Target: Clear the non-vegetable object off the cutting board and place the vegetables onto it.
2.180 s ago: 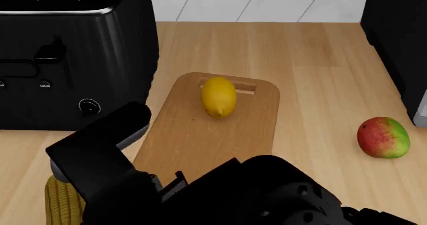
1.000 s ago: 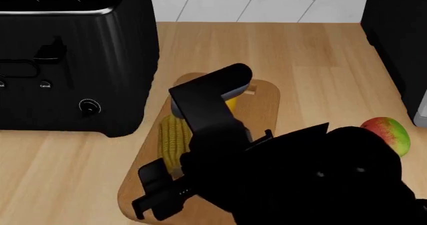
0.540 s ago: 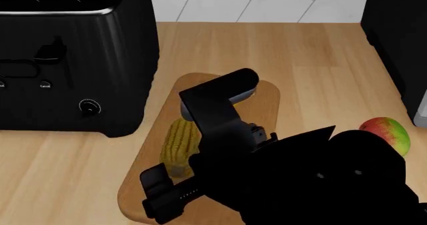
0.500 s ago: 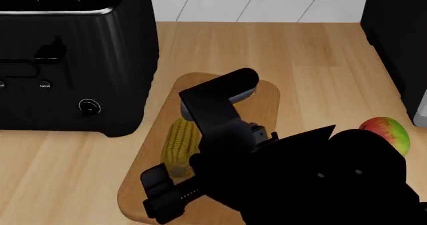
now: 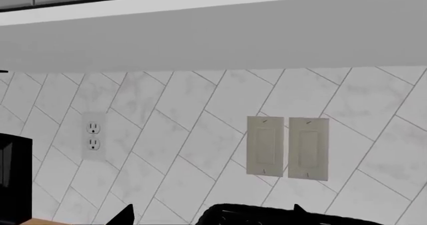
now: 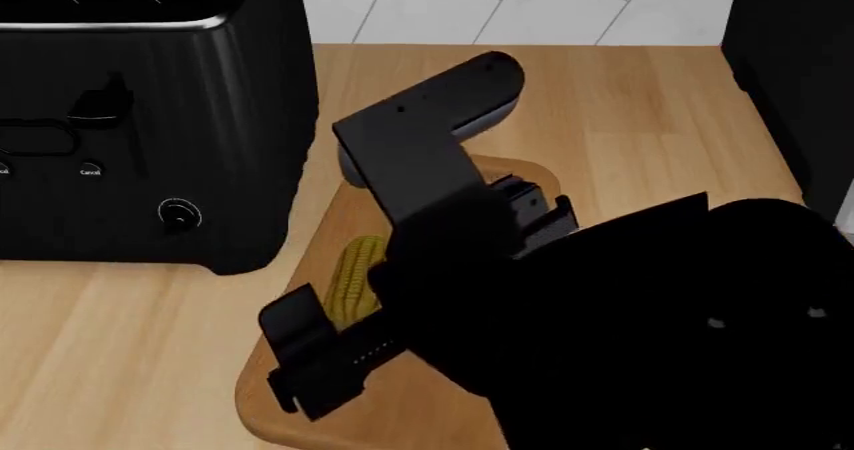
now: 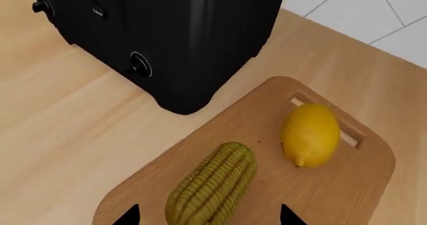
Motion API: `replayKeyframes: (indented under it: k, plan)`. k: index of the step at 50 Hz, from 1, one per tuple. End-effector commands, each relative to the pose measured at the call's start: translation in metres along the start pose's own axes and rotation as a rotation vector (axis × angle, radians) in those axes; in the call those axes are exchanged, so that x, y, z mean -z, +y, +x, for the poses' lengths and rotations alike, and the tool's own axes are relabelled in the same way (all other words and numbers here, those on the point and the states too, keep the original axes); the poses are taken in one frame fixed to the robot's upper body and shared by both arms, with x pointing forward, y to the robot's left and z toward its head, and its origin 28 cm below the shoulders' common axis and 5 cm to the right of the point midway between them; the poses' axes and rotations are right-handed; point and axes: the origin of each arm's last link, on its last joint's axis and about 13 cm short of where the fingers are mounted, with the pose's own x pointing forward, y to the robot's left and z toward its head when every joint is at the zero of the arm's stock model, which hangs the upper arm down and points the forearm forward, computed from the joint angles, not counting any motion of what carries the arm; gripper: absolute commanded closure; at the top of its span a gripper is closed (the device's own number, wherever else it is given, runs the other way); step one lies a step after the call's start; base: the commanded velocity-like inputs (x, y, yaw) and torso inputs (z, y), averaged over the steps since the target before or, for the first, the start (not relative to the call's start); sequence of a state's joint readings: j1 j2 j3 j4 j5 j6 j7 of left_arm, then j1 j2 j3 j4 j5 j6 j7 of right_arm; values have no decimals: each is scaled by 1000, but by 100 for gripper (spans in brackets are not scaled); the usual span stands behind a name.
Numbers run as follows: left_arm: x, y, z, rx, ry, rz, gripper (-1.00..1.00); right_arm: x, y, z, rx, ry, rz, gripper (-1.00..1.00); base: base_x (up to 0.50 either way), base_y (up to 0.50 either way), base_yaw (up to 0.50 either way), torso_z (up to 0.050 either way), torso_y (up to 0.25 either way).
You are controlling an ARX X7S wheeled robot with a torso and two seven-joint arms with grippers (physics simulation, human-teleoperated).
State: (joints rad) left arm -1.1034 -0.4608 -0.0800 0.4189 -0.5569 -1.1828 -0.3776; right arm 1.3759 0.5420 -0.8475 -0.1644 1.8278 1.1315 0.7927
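Observation:
The corn cob (image 7: 212, 187) and the yellow lemon-shaped oval (image 7: 310, 133) both lie on the wooden cutting board (image 7: 360, 185), the oval beside its slot handle. My right gripper (image 7: 208, 217) hovers open just above the cob, its fingertips (image 7: 127, 216) wide to either side and clear of it. In the head view my right arm (image 6: 574, 310) covers most of the board (image 6: 280, 395); only part of the cob (image 6: 354, 280) shows. The non-vegetable object is hidden behind that arm. My left gripper (image 5: 212, 219) is open, facing the tiled wall, holding nothing.
A big black toaster (image 6: 134, 120) stands directly left of the board, also in the right wrist view (image 7: 173, 30). A dark appliance (image 6: 794, 60) fills the right edge. An outlet (image 5: 93, 137) and two switches (image 5: 287, 147) are on the wall.
The right gripper has lifted up off the corn cob, which stays lying on the board. The raised arm now hides the lemon-shaped oval and the red-green fruit in the head view.

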Motion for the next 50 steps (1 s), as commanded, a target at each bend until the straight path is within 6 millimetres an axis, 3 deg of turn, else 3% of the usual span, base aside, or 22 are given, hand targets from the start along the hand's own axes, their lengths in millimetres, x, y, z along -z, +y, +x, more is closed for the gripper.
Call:
replayKeyframes:
  k: [1, 17, 29, 50]
  plan:
    - [2, 0, -1, 3, 3, 1, -100, -9, 5, -31, 72, -110, -95, -100, 0, 0, 0, 0, 0]
    - [-2, -2, -8, 18, -1, -2, -100, -12, 28, -102, 146, -272, -140, -100, 0, 0, 0, 0, 0]
    - [-5, -6, -9, 31, -5, -4, -100, -6, 65, -157, 156, -381, -239, -100, 0, 0, 0, 0, 0]
    - [-9, -4, -14, 28, -16, -5, -100, -11, 94, -224, 205, -598, -374, -100, 0, 0, 0, 0, 0]
